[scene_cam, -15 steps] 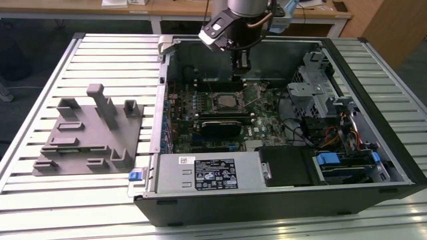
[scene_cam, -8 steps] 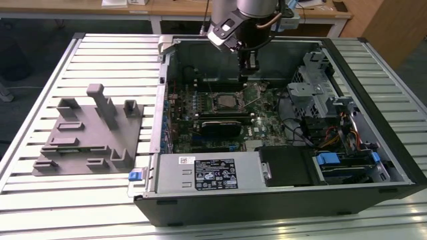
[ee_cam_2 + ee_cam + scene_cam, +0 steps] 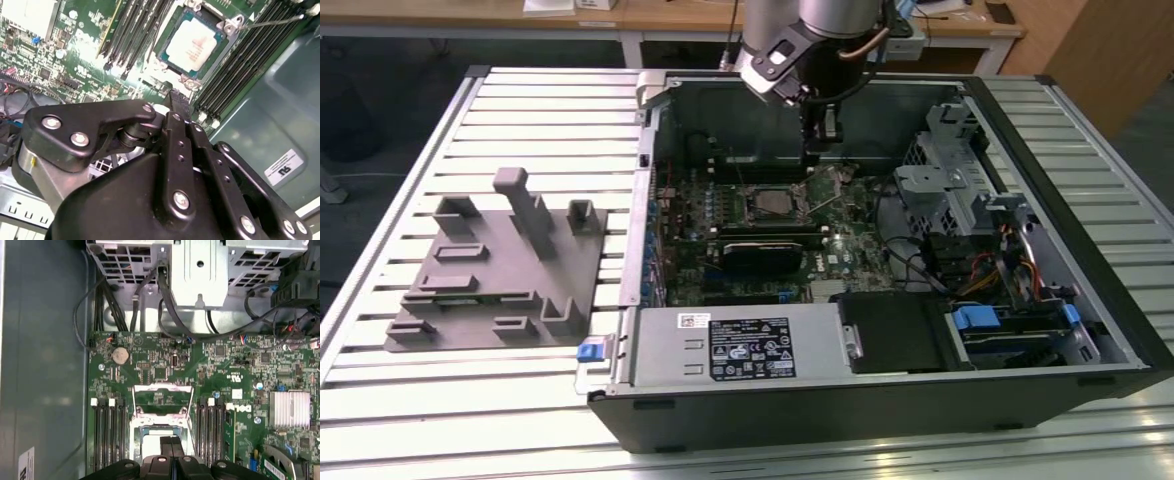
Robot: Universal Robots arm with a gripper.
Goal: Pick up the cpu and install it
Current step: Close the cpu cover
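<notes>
- In the exterior view we see the gripper (image 3: 817,150) hanging inside the open computer case (image 3: 1067,380), above the green motherboard (image 3: 854,250). The cpu (image 3: 770,203) lies flat in its socket, near the gripper and a little to the exterior view's left of it. A grey fixture (image 3: 494,270) sits on the slatted table (image 3: 400,150), well apart from the case.
- In the second wrist view we see the fingers (image 3: 175,115) clenched together with nothing between them. The cpu's silvery top sits seated in the socket, apart from the fingers.
- In the first wrist view we see the closed fingertips (image 3: 165,445) over the socket's raised metal frame (image 3: 162,400), between two banks of memory slots (image 3: 107,430).
</notes>
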